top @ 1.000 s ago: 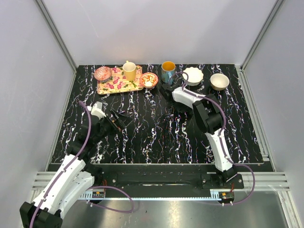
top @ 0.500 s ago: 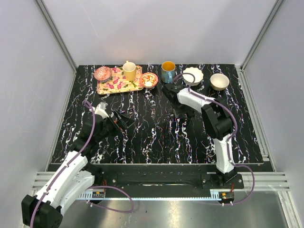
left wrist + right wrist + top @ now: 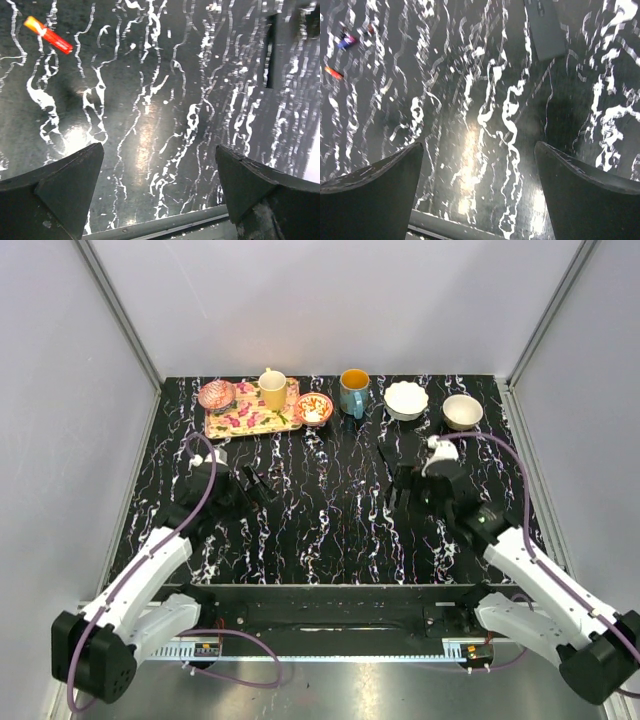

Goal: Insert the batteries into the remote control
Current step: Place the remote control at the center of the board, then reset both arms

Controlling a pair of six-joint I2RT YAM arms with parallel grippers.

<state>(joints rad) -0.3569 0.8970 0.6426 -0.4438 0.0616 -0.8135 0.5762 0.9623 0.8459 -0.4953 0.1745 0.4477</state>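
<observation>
The remote control (image 3: 383,457), a slim dark bar, lies on the black marbled table (image 3: 320,530) just beyond my right gripper (image 3: 394,486). In the right wrist view it shows as a flat grey-black bar (image 3: 545,27) at the top, apart from my right gripper (image 3: 478,147), which is open and empty. A battery-sized red and orange cylinder (image 3: 48,34) lies on the table at the upper left of the left wrist view, and also shows small (image 3: 333,72) at the left of the right wrist view. My left gripper (image 3: 159,150) (image 3: 258,483) is open over bare table.
Along the back stand a floral tray (image 3: 240,422) with a yellow cup (image 3: 272,390), a pink bowl (image 3: 216,394), a red bowl (image 3: 313,408), a teal mug (image 3: 353,390) and two white bowls (image 3: 406,400) (image 3: 462,411). A small blurred purple thing (image 3: 346,41) lies near the cylinder.
My right arm has drawn back from near the teal mug toward the near right and its jaws have opened. The left gripper has stayed open and shifted only slightly.
</observation>
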